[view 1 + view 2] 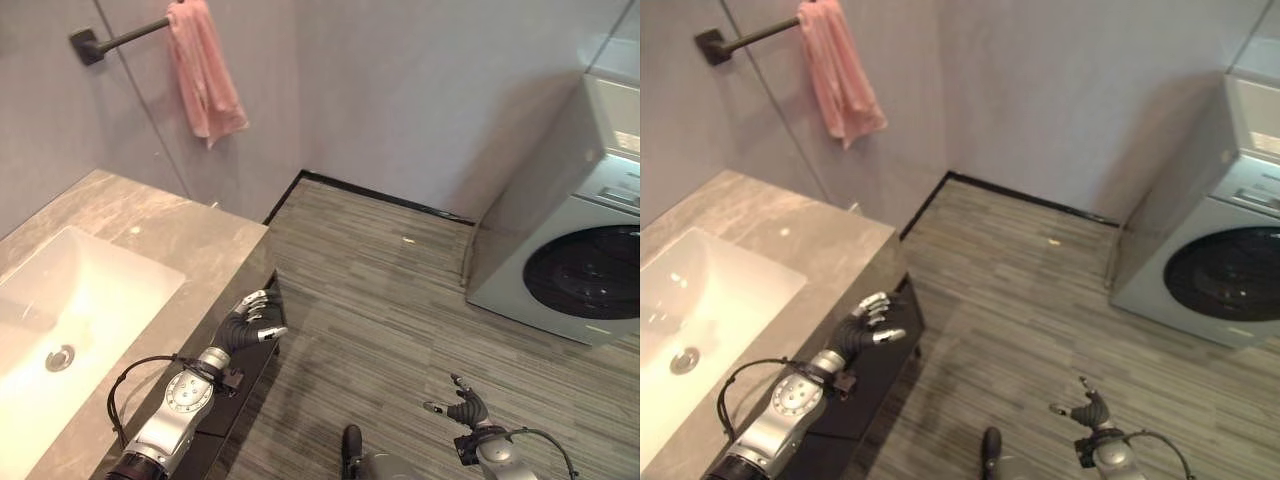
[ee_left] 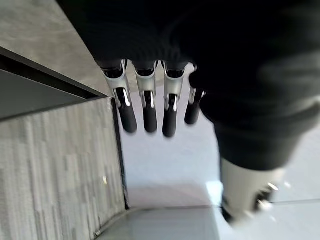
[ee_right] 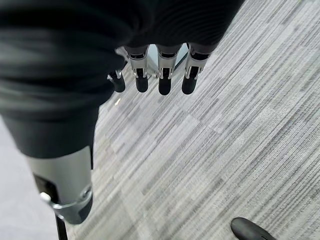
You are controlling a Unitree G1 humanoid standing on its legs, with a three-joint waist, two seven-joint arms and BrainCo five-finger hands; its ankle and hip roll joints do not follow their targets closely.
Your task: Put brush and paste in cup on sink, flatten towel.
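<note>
The right hand hangs low over the floor, fingers relaxed and empty. The left hand, fingers loosely spread and empty, sits at the worktop edge. The pink towel hangs bunched, long axis vertical, on the wall rail, up and ahead of the nearer left hand.

Sink (left side) cut off.

The sink basin is sunk into the countertop at its left part, with the drain in the basin's floor. On the wall behind the countertop a towel bar carries a towel. A washing machine stands far right on the floor.
</note>
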